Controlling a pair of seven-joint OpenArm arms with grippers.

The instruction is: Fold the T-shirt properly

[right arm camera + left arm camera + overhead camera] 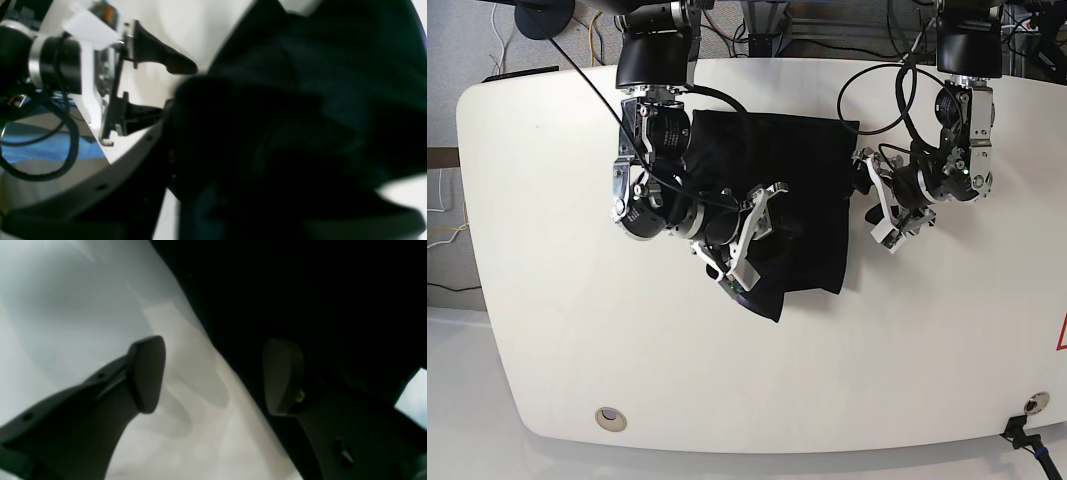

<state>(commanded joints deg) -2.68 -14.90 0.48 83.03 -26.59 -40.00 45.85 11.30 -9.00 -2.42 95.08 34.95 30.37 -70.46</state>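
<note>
Your black T-shirt (pixel 792 200) lies partly folded at the middle of the white table (pixel 557 330), its lower corner trailing toward the near edge. Your right gripper (pixel 752 215) sits over the shirt's left portion, but the dark cloth fills the wrist view and you cannot tell whether its fingers grasp it. Your left gripper (pixel 213 376) waits with fingers spread apart at the shirt's right edge, one pad (pixel 146 373) over bare table.

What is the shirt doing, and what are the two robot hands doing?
T-shirt: partly folded, bunched, lying on the table.
Right gripper: over the shirt, fabric hides its fingers; cannot tell if open.
Left gripper: open, empty, at the shirt's edge.
Table: white, holding the shirt.
</note>
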